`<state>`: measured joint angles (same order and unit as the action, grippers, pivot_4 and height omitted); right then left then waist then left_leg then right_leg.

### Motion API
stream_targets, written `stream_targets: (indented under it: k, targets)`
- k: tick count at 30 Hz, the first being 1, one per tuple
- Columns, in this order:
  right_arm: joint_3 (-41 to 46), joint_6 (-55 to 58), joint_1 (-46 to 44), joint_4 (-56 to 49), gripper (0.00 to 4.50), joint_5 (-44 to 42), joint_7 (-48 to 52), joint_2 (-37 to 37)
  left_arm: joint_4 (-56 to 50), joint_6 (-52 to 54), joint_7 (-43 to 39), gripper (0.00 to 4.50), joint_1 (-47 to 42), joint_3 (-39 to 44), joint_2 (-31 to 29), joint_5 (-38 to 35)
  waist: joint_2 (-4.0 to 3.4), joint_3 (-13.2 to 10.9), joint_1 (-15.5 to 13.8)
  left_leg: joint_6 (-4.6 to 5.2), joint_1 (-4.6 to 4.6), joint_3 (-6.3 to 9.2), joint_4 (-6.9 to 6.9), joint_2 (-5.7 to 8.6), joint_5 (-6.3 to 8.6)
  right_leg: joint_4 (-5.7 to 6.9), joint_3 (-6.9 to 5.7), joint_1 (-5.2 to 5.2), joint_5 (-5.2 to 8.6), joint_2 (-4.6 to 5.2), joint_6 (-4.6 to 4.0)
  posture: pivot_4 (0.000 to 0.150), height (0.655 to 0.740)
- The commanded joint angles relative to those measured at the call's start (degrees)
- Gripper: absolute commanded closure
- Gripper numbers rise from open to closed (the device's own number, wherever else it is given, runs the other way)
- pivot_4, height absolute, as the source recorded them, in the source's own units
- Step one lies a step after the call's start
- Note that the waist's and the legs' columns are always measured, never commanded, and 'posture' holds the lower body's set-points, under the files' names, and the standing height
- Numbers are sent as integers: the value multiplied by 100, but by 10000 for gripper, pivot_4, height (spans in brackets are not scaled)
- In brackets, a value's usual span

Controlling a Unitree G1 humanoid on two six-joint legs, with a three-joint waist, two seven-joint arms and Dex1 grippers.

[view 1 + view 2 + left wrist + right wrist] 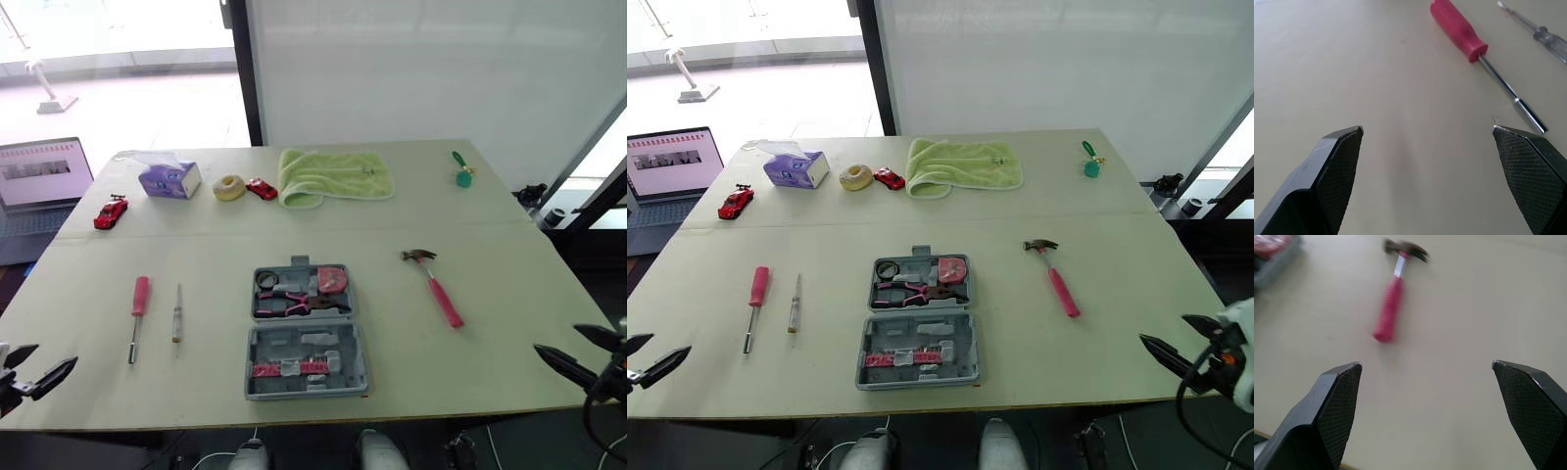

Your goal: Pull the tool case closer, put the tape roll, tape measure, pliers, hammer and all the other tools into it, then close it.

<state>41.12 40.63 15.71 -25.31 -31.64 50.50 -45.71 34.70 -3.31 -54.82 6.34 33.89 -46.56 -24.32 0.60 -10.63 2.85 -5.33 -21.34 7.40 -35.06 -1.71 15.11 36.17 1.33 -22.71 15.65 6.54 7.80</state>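
Case (294, 345) 1, open | hammer (436, 287) 1 | screwdrivers (138, 313) (177, 313) 2 | toy cars (111, 211) (261, 188) 2 | left claw (57, 352), right claw (554, 337) released

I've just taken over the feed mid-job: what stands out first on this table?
The open grey plastic tool case lies mid-table near the front edge, with pink-handled pliers and a pink tape measure inside. A pink-handled hammer lies to its right, a pink-handled screwdriver and a slim clear-handled screwdriver to its left. A pale yellow donut sits in the back row.
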Motion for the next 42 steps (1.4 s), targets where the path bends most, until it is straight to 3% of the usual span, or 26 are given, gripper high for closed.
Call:
stream_targets:
  k: [1, 4, 8, 15, 17, 22, 26, 42]
  targets:
    - [-1207, 661, -1364, -1075, 0, -840, -537, -118, -1606, 768, 1108, 703, 118, 129, 419, -202, 7, -1, -33, -2, 0, -1, -3, -3, -1, 3, -1, -1, -7, -3, 4, 1500, 7400]
    - [-2082, 767, -2026, -1169, 0, -809, -623, -101, -2491, 1459, 1350, 703, 295, 37, 694, -407, 21, 2, -85, -2, -7, 7, -3, -8, -2, 1, -4, -1, -12, -11, 23, 1500, 7400]
    - [-3842, 370, -3131, -1064, 0, -160, -287, -145, -4134, 2370, 1959, 703, 406, -412, 1096, -627, 13, -8, -192, -3, -20, -1, -6, -3, 0, -12, -2, -4, -11, -7, 26, 1500, 7400]
    - [-5004, -95, -4104, -446, 0, 561, -17, -27, -5673, 4299, 3404, 703, 90, -866, 1521, -836, 20, -10, -187, -12, -15, 6, -17, -3, -6, -3, -7, 0, -12, -8, 22, 1500, 7400]
    - [-5161, -209, -4236, -283, 0, 713, 21, 26, -5881, 4805, 3796, 703, -59, -1121, 1476, -590, 20, -10, -181, -13, -13, 7, -18, -3, -7, -2, -7, 0, -13, -9, 21, 1500, 7400]
    - [-5283, -268, -4384, -142, 0, 825, 60, 153, -5882, 6174, 4779, 703, -744, -1262, 1677, -405, 21, -11, -180, -13, -14, 8, -17, -3, -7, 0, -7, -3, -14, -11, 23, 1500, 7400]
    - [-5223, -225, -4435, -144, 0, 828, 32, 234, -5220, 6852, 5452, 703, -1543, -1654, 1953, 82, 21, -11, -213, -14, -14, 8, -18, -2, -8, 1, -7, -1, -14, -11, 23, 1500, 7400]
    - [-4955, 251, -4356, -562, 0, 671, -227, 253, -3635, 6368, 5707, 703, -2248, -1998, 2944, 825, -4, 5, -227, -31, -3, 10, -20, 0, -18, 0, -7, 14, -15, -12, 23, 1500, 7400]
